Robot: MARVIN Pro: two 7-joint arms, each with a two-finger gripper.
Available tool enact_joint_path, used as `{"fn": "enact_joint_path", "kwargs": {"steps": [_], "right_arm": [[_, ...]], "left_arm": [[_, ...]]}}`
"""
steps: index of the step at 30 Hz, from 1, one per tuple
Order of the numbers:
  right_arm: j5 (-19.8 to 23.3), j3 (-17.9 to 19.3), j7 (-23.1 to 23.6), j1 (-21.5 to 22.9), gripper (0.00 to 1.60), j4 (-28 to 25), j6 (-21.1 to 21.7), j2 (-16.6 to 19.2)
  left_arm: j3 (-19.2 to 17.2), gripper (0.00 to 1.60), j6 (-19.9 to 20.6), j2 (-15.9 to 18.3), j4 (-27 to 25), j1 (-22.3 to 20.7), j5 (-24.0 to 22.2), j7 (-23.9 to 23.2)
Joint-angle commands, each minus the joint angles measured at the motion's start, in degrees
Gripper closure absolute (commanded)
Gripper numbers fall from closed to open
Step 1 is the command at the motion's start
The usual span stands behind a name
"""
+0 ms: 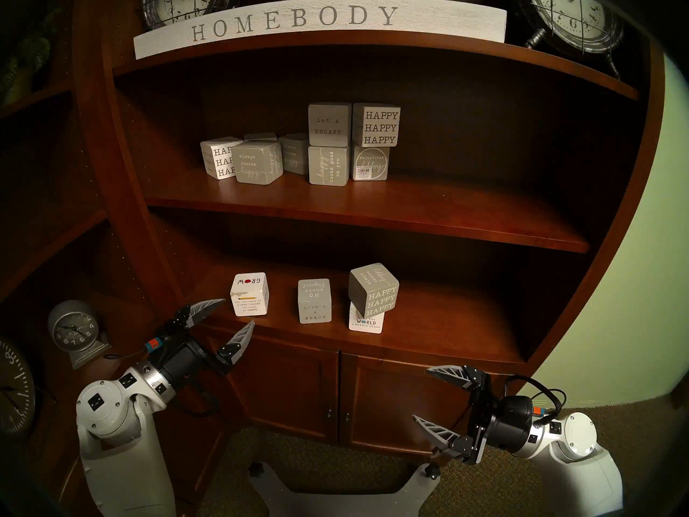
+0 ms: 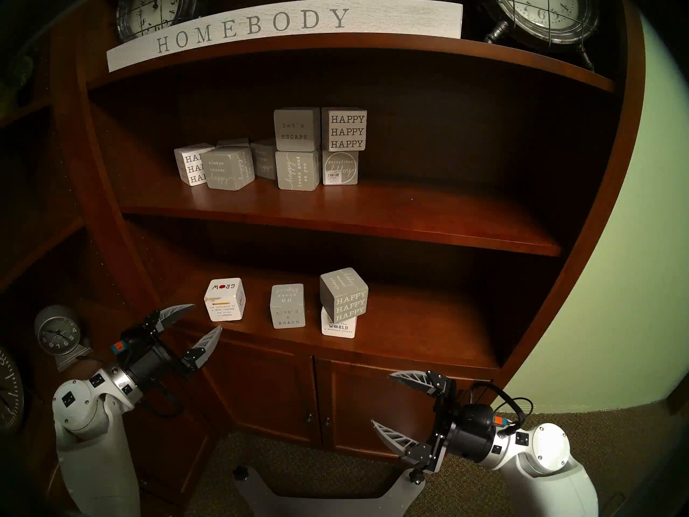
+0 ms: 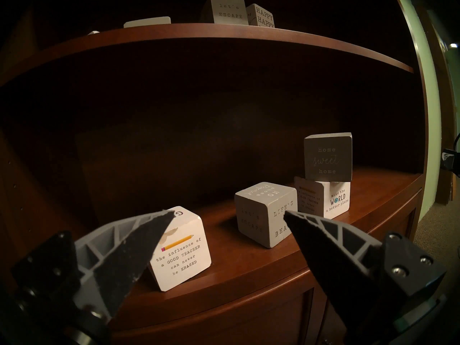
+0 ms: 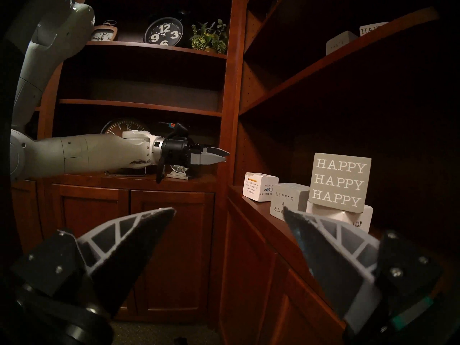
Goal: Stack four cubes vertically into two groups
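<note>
Beside the white GROW cube (image 1: 249, 294), the left gripper (image 1: 238, 311) hangs spread wide — empty, touching nothing. Below the shelf (image 1: 428, 337), the right gripper (image 1: 421, 393) gapes too — holding nothing.

The shelf (image 1: 428, 341) is reddish wood with a smooth, semi-gloss varnish that catches soft light. The grey "HAPPY HAPPY HAPPY" block (image 1: 374, 289) and the "LIFE'S A BEACH" block (image 1: 314, 301), at its 9 o'clock, look matt and faintly grainy (like painted wood, though I cannot tell for sure). The white "GROW" block (image 1: 249, 293) has a smoother, paler matt face. The left gripper (image 1: 238, 311) has ribbed grey plastic fingers (image 3: 129, 252) with rough black pads.
</note>
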Motion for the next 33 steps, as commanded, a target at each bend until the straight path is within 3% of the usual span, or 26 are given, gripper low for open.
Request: {"fn": "enact_joint_path", "kwargs": {"steps": [1, 9, 19, 28, 33], "right_arm": [[1.4, 0.3, 0.4, 1.2, 0.00, -0.7, -0.3, -0.1], [1.4, 0.3, 0.7, 1.3, 0.00, -0.6, -0.3, -0.2], [1.6, 0.4, 1.1, 1.4, 0.00, -0.5, -0.2, -0.4], [1.5, 0.6, 1.4, 1.5, 0.00, -0.4, -0.1, -0.8], [1.5, 0.7, 1.6, 1.5, 0.00, -0.4, 0.0, -0.9]], "left_arm": [[3.9, 0.00, 2.3, 2.0, 2.8, -5.0, 4.8, 5.9], [10.8, 0.00, 3.3, 3.3, 6.8, -10.3, 8.9, 13.5], [15.0, 0.00, 5.8, 3.2, 6.0, -11.1, 13.9, 22.6], [20.9, 0.00, 9.9, 3.7, 7.3, -13.3, 15.5, 32.8], [22.4, 0.00, 11.5, 3.7, 7.4, -13.2, 14.6, 37.9]]}}
